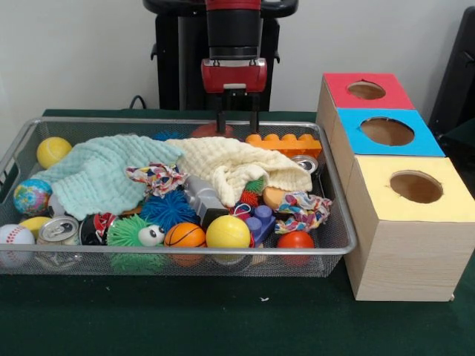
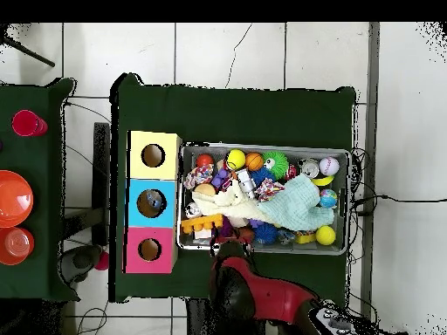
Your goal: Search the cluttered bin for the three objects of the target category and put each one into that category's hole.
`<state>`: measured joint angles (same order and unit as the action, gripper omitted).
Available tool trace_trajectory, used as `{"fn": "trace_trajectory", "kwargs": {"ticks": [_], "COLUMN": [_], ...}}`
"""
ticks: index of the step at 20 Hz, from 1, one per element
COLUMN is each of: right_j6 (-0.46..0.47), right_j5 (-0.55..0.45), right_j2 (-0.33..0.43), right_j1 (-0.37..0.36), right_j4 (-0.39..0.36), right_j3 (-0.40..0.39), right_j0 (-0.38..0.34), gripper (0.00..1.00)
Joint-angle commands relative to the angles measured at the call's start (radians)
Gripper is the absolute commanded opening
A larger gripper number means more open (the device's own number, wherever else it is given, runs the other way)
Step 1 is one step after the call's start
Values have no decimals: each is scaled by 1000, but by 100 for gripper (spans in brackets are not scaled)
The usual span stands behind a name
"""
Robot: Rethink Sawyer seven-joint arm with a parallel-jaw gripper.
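The gripper hangs at a slant from the upright arm, its two fingers apart and empty, over the far rim of the bin. No bottles show among the clutter. The blue-surround hole sits beside the bin.

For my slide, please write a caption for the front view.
Sawyer end effector, open, at the far rim of the cluttered silver wire-mesh bin, beside the blue-surround hole.

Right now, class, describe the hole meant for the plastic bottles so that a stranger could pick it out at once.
Find the row of three pale wooden boxes beside the wire bin. The hole is the round dark opening in the middle box. Its surround is bright blue, while its neighbours' surrounds are red and yellow.
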<state>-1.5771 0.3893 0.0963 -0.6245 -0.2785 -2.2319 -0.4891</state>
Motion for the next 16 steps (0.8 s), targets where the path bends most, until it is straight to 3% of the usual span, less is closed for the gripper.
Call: {"fn": "trace_trajectory", "kwargs": {"ticks": [1,10,16], "right_j6": [-166,-26,-3], "right_j5": [77,35,-27], "right_j2": [15,-111,-152], "right_j1": [6,20,-3], "right_j4": [-26,-77,-133], "right_j3": [75,185,237], "right_j0": [39,143,178], "gripper": [100,100,100]}}
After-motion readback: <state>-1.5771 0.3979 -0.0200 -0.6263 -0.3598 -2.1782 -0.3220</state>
